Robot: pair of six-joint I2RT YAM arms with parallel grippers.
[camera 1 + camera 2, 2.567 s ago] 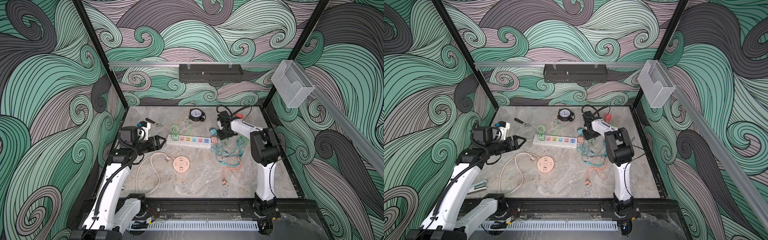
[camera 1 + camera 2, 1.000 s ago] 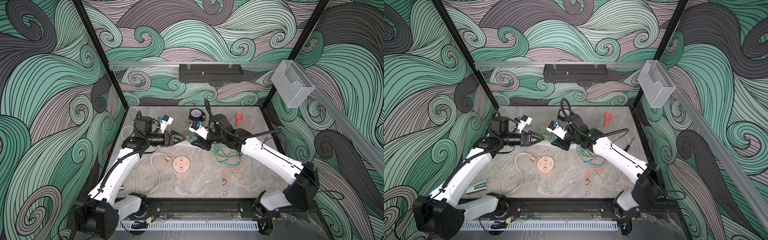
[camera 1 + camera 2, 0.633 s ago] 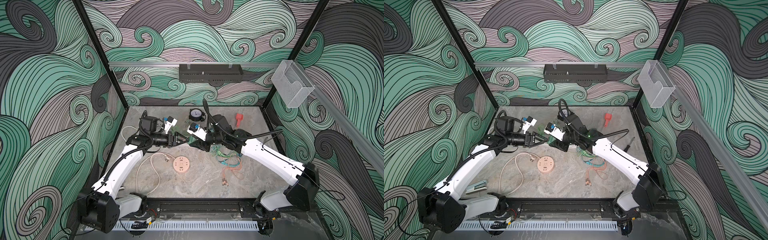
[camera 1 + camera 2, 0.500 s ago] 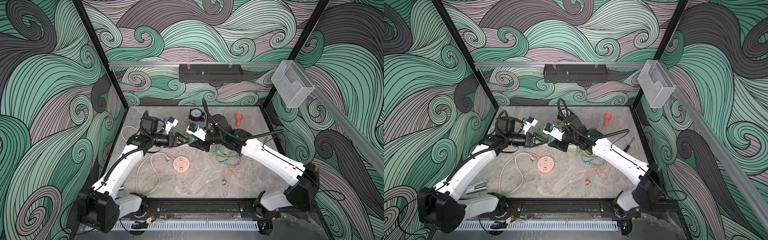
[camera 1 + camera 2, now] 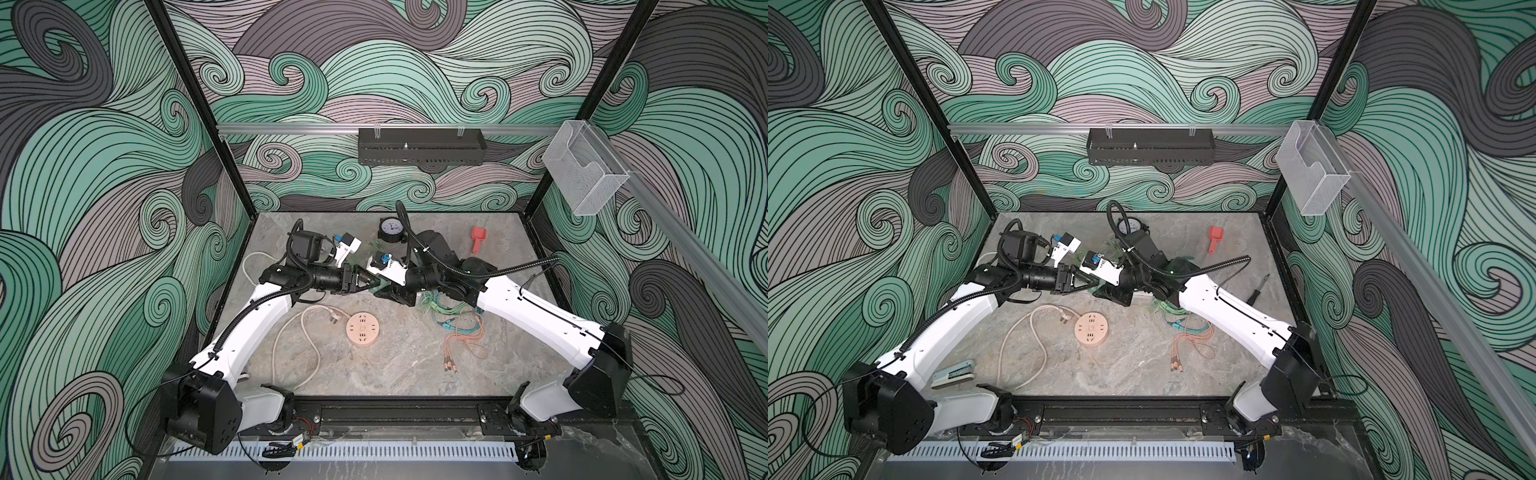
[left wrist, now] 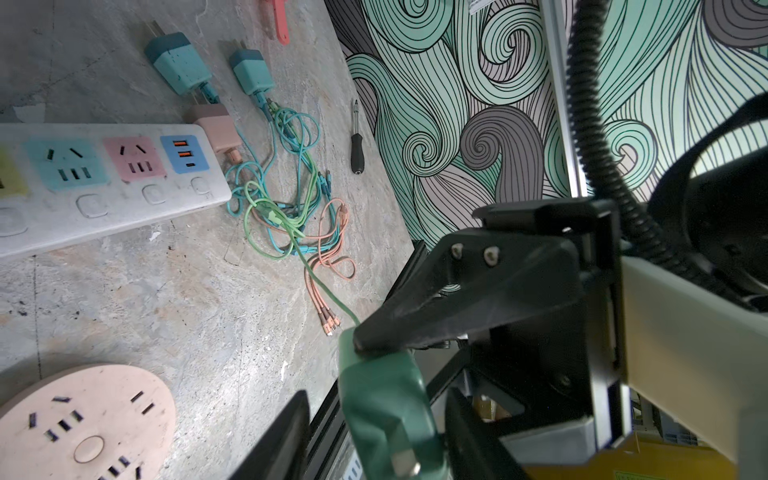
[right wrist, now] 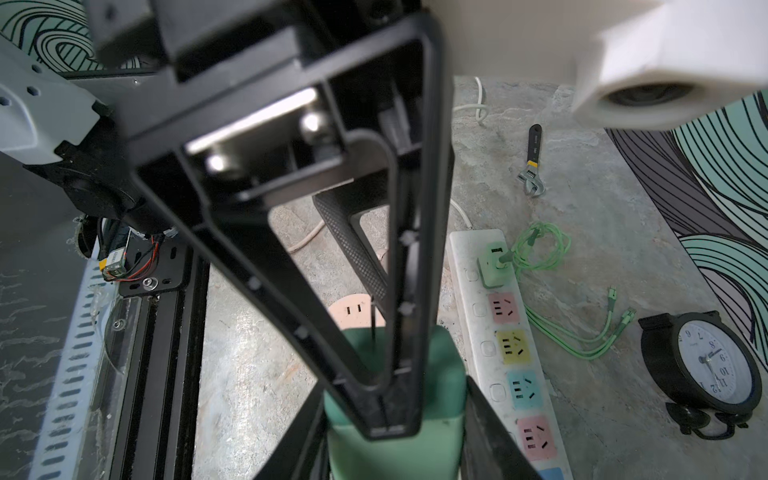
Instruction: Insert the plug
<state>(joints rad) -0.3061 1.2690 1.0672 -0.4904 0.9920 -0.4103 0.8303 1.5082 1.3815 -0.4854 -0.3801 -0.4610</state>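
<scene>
Meeting tip to tip over the middle of the marble table [image 5: 395, 365], both arms are stretching inward from their near-edge bases. The left arm is angling far and rightward, its wrist roughly level and pointing right. The right arm is angling far and leftward, its wrist pointing left.

The right gripper [image 7: 395, 449] is clamping the dark green plug [image 6: 386, 407], one finger [image 6: 457, 291] pressing its cable end. The plug is hanging in the air between the two grippers, close by the white multi-colour power strip [image 7: 473, 266], with a metal prong facing the left wrist camera.

The left gripper [image 6: 374, 432] is straddling the plug's prong end. Whether its jaws are pressing or merely flanking it, I cannot tell.

A thin green cable is trailing from the plug down to the cable tangle [image 6: 291, 216]. The round pink socket [image 5: 362, 329] is lying nearer, untouched.
</scene>
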